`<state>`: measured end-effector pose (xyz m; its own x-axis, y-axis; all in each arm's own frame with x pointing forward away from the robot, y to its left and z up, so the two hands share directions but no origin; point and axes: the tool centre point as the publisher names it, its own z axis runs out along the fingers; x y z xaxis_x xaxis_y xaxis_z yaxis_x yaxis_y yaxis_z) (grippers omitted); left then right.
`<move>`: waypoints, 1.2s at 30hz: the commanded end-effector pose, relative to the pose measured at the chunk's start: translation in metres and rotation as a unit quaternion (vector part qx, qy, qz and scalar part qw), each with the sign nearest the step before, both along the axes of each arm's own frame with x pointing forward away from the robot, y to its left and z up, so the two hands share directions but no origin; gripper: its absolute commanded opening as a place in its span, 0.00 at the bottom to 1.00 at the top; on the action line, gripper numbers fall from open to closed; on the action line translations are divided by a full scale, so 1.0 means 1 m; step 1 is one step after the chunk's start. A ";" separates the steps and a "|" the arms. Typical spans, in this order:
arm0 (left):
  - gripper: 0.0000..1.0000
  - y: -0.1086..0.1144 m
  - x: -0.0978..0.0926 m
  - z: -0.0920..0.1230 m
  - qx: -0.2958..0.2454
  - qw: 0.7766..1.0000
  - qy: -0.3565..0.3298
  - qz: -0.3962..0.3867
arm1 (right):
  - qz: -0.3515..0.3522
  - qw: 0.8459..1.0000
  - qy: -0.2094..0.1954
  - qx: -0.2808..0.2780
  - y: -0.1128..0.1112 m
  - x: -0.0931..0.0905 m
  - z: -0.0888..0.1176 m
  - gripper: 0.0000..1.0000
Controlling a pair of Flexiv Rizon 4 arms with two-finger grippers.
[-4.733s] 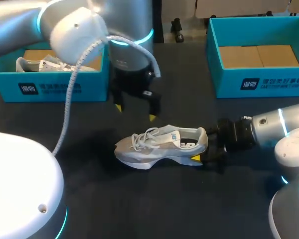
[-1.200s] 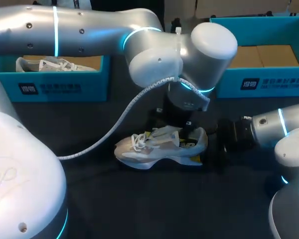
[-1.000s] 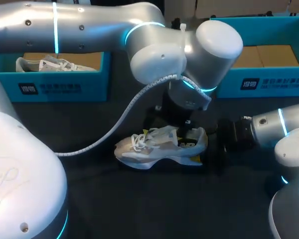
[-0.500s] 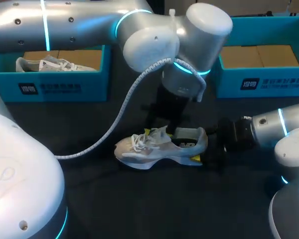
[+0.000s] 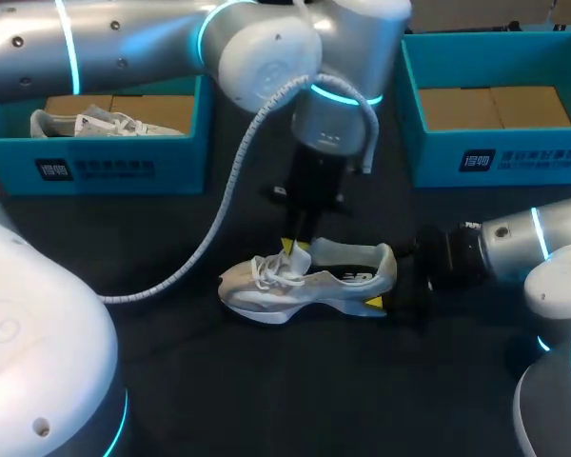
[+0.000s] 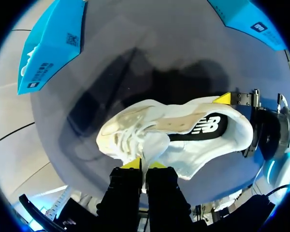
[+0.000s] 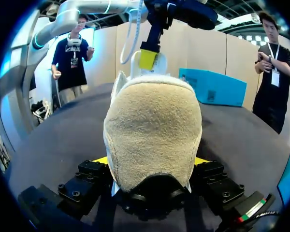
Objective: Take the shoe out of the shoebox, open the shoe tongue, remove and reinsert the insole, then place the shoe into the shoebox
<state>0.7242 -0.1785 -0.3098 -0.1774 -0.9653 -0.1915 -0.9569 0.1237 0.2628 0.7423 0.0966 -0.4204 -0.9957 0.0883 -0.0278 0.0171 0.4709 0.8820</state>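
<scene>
The black cloth-covered table (image 5: pixel 266 400) carries everything. My silver left arm (image 5: pixel 124 43) comes in from the left and reaches past the middle. My silver right arm (image 5: pixel 528 243) lies low at the right. Two open teal cardboard shoeboxes stand at the far side. The left shoebox (image 5: pixel 95 167) holds a second white shoe (image 5: pixel 86 122), and the right shoebox (image 5: pixel 495 157) shows a brown floor. Nearer, between the two, the white and grey mesh sneaker (image 5: pixel 309 281) stands on its sole on the table, outside both boxes, with its toe toward the left arm's side. The right gripper (image 7: pixel 152 162) is clamped on its tan heel from both sides. The left gripper (image 6: pixel 145 166) hangs over the laces. Its fingers are nearly together, pinching the white padded tongue (image 6: pixel 152 145), which stands up.
</scene>
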 end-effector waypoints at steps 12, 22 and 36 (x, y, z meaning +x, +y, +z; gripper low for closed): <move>0.00 0.046 -0.001 0.010 -0.036 0.999 -0.033 -0.009 | -0.001 1.000 0.000 -0.002 -0.001 0.001 -0.003 0.00; 0.00 0.070 0.005 -0.022 -0.010 0.997 -0.077 -0.019 | -0.001 1.000 0.000 -0.002 -0.001 0.001 -0.003 0.00; 0.00 0.083 0.008 -0.060 0.009 0.993 -0.114 -0.019 | -0.001 1.000 0.000 -0.002 -0.001 0.001 -0.003 0.00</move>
